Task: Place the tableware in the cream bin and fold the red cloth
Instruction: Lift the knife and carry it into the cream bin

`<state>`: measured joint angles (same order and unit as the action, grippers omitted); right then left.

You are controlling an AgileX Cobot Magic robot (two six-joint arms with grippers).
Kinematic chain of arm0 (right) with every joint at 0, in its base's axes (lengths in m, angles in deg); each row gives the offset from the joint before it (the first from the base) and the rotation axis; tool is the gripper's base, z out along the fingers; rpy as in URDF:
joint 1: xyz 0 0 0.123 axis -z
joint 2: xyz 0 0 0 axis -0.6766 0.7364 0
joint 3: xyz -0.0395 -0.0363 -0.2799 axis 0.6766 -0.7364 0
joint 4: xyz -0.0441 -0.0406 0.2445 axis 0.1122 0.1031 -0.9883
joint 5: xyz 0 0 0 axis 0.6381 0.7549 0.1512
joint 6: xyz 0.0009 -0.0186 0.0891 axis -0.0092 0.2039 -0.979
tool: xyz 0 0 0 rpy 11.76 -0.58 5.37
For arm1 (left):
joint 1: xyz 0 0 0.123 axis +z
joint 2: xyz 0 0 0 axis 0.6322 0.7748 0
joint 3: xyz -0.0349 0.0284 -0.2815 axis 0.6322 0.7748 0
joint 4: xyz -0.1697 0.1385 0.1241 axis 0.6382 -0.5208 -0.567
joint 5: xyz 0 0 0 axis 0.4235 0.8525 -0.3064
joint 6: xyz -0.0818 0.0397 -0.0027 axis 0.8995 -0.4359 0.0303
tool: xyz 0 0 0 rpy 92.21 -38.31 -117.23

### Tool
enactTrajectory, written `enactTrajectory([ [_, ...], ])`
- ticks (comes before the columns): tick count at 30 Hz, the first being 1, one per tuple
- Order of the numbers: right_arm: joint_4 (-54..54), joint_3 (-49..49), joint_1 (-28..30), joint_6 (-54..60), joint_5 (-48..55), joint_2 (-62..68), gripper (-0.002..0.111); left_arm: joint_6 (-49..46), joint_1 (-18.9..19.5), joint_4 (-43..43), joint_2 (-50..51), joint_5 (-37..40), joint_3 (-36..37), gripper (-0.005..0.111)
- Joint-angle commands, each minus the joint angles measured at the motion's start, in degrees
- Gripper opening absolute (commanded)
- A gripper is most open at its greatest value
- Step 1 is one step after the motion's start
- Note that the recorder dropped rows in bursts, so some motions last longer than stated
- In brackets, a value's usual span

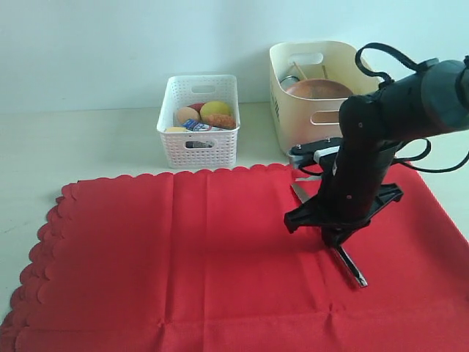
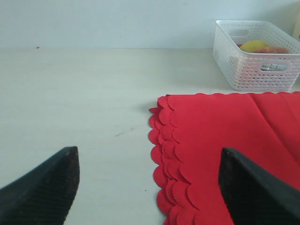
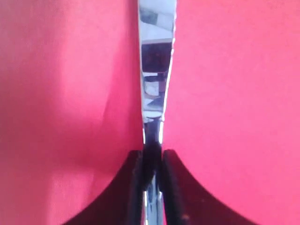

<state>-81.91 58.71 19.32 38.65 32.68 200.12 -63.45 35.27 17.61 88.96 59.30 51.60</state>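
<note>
The red cloth (image 1: 205,257) lies spread flat over the table, its scalloped edge in the left wrist view (image 2: 225,154). A metal knife (image 1: 353,270) lies on the cloth at the right, its blade shiny in the right wrist view (image 3: 157,70). My right gripper (image 3: 153,157) is down on the cloth and shut on the knife, its fingers pressed against both sides. The cream bin (image 1: 293,99) stands behind it, holding the brown wooden plate (image 1: 316,89), a steel cup (image 1: 291,79) and chopsticks. My left gripper (image 2: 149,164) hovers open short of the cloth's left edge, holding nothing.
A white perforated basket (image 1: 198,143) with an egg, a lemon and other food stands behind the cloth, left of the cream bin; it also shows as the basket (image 2: 255,70) in the left wrist view. Bare pale table (image 2: 75,93) lies left of the cloth.
</note>
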Motion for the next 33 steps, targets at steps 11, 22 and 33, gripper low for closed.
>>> enactTrajectory([
  [11, 2.72, 6.83, 0.10, 3.71, 5.84, -19.30, 0.000, 0.13, -0.30, -0.08, -0.25, -0.65, 0.16, 0.078],
  [22, 2.26, 32.84, 6.18, 6.38, 3.92, -8.84, 0.000, 0.13, -0.30, -0.08, -0.25, -0.65, 0.16, 0.078],
  [33, 2.08, 48.68, 11.08, 8.67, -8.07, 11.55, 0.000, 0.13, -0.30, -0.08, -0.25, -0.65, 0.16, 0.078],
])
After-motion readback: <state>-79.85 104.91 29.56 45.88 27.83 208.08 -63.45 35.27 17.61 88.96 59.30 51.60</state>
